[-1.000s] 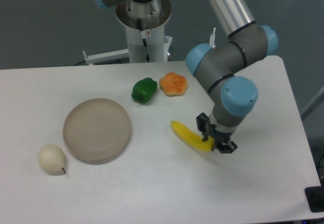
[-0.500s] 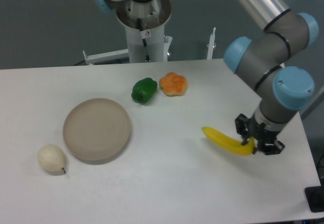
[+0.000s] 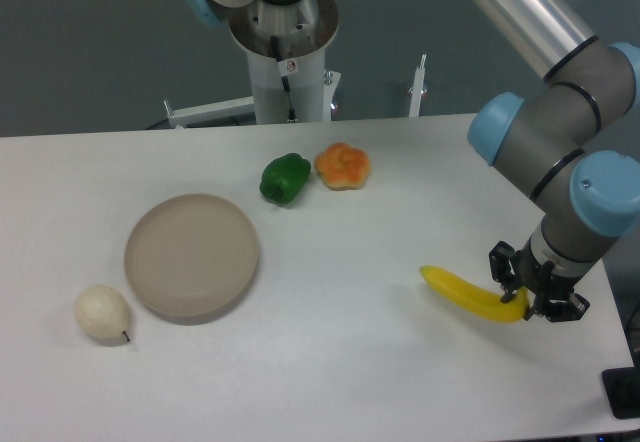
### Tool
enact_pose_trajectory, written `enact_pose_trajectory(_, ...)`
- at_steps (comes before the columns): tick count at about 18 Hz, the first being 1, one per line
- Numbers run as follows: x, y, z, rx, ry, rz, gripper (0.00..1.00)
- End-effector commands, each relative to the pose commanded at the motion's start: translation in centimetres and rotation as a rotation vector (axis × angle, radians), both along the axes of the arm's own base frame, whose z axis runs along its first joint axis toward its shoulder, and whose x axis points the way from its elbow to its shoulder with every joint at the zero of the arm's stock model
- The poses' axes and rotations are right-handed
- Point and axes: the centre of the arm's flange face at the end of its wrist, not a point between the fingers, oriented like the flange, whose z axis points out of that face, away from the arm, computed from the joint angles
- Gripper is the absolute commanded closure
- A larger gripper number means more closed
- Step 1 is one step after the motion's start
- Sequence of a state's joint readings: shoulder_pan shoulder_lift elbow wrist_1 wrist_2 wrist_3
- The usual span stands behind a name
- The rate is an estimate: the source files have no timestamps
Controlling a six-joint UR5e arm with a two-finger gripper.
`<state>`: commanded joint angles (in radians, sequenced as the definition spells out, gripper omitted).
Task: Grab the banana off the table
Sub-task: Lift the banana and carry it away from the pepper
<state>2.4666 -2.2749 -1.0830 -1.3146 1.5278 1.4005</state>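
Observation:
The yellow banana (image 3: 462, 292) is at the right side of the white table (image 3: 340, 362), held by its right end. My gripper (image 3: 533, 302) is shut on that end, its black fingers around the tip. The banana points left and slightly up from the fingers, well above the tabletop. It does not touch the surface.
A round beige plate (image 3: 192, 256) lies at the left, with a pale pear-like fruit (image 3: 102, 313) beside it. A green pepper (image 3: 285, 178) and an orange lobed fruit (image 3: 343, 165) sit at the back middle. The table's right edge is close to my gripper.
My gripper has carried the banana to the right across the table, from the middle toward the right edge, and a little forward.

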Motion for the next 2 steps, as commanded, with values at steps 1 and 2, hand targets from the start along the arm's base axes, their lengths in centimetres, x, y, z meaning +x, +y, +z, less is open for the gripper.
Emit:
enact_pose_trajectory(1, -0.01, 0.01, 0.02, 0.001, 0.001, 0.000, 1.00)
enact_pose_trajectory(2, -0.02, 0.00, 0.01, 0.000, 0.002, 0.000, 1.00)
